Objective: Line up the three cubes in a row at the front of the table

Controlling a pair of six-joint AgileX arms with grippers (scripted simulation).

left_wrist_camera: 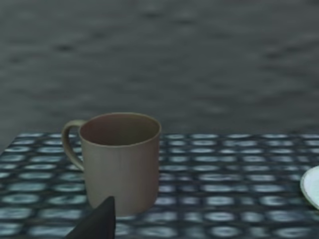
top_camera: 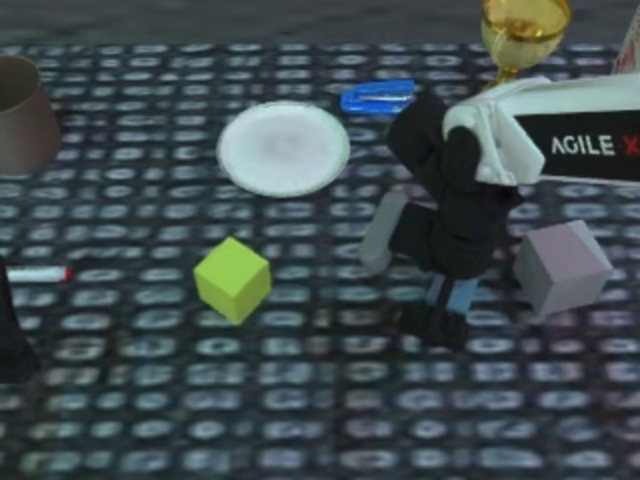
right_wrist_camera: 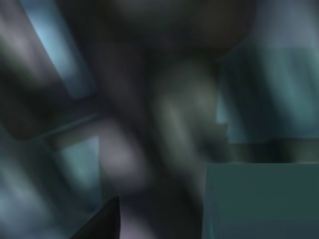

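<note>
Gripping small matte blue cube (top_camera: 461,293)

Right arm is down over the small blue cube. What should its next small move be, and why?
Probably close on the blue cube and lift. The right gripper straddles it on the table, while the yellow-green cube and grey cube sit apart on either side, not yet in a row. The left arm stays parked at the left edge.

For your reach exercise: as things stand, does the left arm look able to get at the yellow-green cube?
Probably yes. The yellow-green cube stands alone left of centre, with bare table between it and the left arm at the left edge. The plate lies behind it, and the right claw works further right.
</note>
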